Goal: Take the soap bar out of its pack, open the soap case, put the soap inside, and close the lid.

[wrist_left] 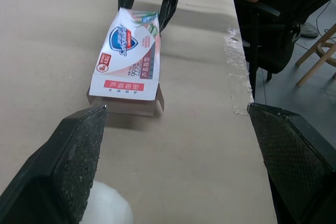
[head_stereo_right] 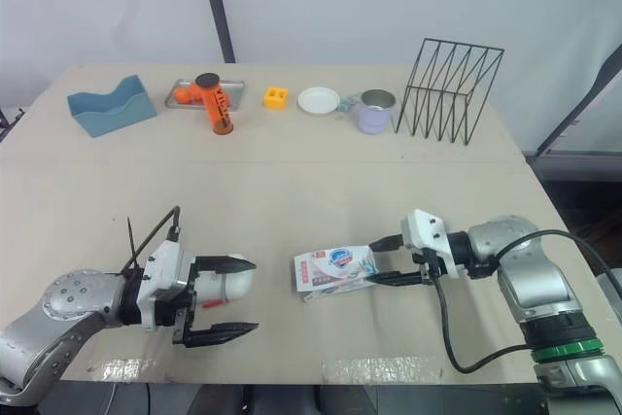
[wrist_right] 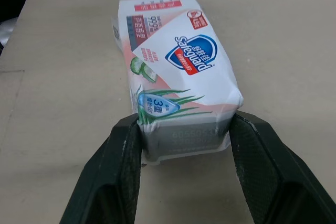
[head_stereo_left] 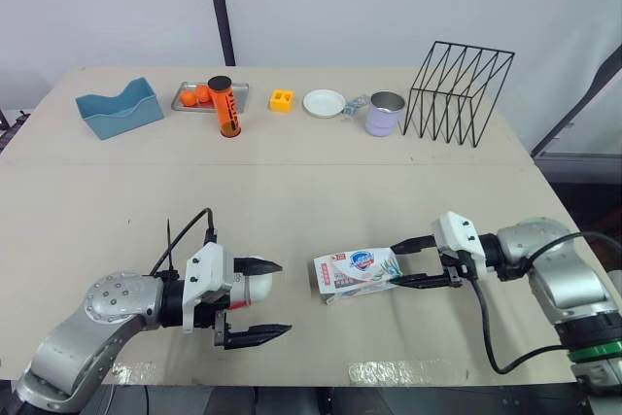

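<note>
From the head camera, the soap pack (head_stereo_left: 358, 271) lies flat on the worktop (head_stereo_left: 292, 182), near its front edge and a little right of the middle. The right claw (head_stereo_left: 393, 265) has closed its two black fingers on the pack's right end, one finger on each side. The left claw (head_stereo_left: 284, 298) hangs low over the worktop to the left of the pack, well apart from it, with its fingers spread wide and gripping nothing. A white rounded object (head_stereo_left: 257, 289) sits between those fingers near their base. Whether it is the soap case cannot be told.

Along the far edge stand a blue holder (head_stereo_left: 120, 109), a metal tray (head_stereo_left: 185, 99), an orange bottle (head_stereo_left: 225, 107), a yellow block (head_stereo_left: 281, 99), a white plate (head_stereo_left: 324, 102), a lilac mug (head_stereo_left: 383, 114) and a black wire rack (head_stereo_left: 457, 92).

From the left wrist, the wide-open fingers (wrist_left: 73, 156) frame the pack (wrist_left: 128, 56), which is open at its near end and lies label up. The right claw (wrist_left: 144, 17) grips its far end, and the white object (wrist_left: 107, 208) lies beside one finger.

From the right wrist, both pads (wrist_right: 126, 156) press the pack's near end (wrist_right: 178, 77) — the wrapper is open at its far end.
</note>
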You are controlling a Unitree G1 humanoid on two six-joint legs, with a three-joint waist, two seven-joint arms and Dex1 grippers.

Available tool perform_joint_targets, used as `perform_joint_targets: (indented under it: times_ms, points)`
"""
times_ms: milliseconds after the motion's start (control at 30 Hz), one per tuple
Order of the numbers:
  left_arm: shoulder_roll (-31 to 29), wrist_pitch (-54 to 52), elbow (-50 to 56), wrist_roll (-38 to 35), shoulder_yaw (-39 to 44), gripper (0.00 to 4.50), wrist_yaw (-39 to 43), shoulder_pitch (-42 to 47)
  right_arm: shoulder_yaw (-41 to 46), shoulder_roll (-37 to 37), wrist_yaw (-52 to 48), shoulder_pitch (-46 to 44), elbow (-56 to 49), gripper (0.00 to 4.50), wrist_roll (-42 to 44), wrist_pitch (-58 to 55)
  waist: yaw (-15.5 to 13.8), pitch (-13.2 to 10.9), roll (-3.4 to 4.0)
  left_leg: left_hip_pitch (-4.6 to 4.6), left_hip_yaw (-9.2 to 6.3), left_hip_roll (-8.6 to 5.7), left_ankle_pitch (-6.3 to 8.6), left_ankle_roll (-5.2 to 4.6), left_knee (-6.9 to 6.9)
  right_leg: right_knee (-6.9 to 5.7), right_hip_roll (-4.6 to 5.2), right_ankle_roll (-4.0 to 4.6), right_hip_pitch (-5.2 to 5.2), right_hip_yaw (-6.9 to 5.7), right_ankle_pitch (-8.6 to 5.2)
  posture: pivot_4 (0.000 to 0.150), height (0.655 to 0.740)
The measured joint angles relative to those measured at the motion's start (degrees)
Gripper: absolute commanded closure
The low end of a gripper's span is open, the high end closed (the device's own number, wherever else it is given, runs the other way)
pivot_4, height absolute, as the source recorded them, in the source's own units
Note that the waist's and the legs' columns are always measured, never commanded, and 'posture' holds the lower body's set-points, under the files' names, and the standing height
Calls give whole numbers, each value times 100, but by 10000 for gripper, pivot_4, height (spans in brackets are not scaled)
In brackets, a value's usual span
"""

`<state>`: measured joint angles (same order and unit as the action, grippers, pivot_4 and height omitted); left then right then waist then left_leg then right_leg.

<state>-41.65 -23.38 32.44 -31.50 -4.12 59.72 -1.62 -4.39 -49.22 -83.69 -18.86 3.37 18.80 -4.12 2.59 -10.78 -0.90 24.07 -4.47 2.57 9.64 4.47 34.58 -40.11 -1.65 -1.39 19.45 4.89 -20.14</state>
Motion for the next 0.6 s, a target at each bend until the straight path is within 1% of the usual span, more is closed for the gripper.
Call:
perform_joint_targets:
  times_ms: [600]
  points:
    - [0,227,-449,139,3,0,198,185,13,-407,-149,-287,-666,19552,349,-655,0,0,1,1,0,-1,0,-1,0,0,1,-1,1,0,0,1500,7400]
